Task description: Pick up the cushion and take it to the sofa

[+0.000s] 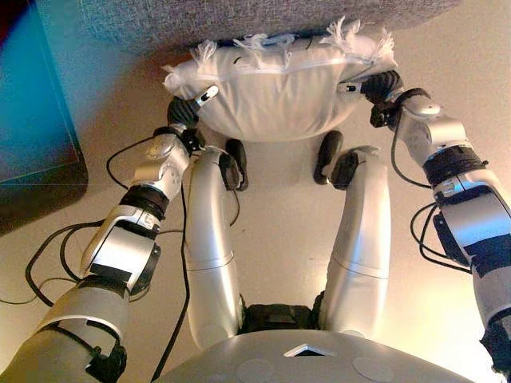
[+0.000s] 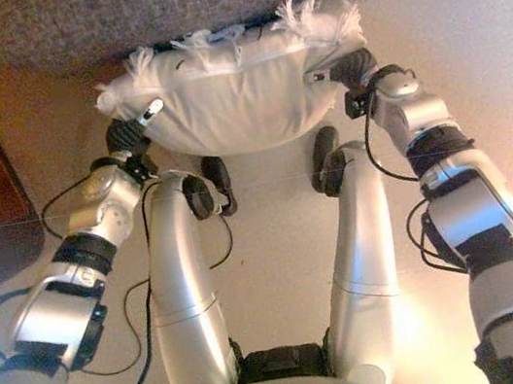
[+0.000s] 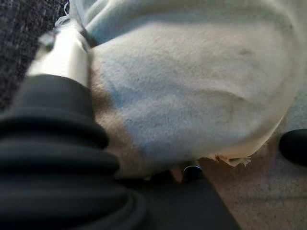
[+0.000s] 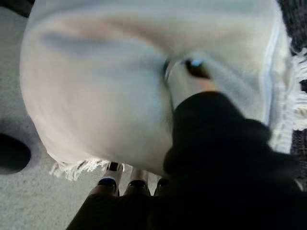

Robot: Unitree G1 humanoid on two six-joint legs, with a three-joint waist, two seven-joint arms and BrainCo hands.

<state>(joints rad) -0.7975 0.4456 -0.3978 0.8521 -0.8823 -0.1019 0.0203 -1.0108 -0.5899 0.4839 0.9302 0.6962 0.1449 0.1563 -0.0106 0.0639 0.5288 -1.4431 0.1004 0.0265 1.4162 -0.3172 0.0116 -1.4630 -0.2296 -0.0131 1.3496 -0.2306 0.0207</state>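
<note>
A white cushion (image 1: 271, 92) with fringed edges is held up between my two hands, its far edge against the front of the grey sofa (image 1: 239, 20). My left hand (image 1: 185, 112) grips the cushion's left end, thumb on top and fingers under it, as its wrist view shows (image 3: 67, 52). My right hand (image 1: 383, 86) grips the right end the same way, thumb (image 4: 187, 72) pressed into the cloth and fingers (image 4: 129, 184) below. The cushion (image 3: 192, 96) bulges downward between the hands and hangs above the floor.
The sofa's grey fabric seat spans the top of the eye views. A dark piece of furniture (image 1: 32, 120) stands at the left. Beige carpet (image 1: 279, 215) lies below the cushion.
</note>
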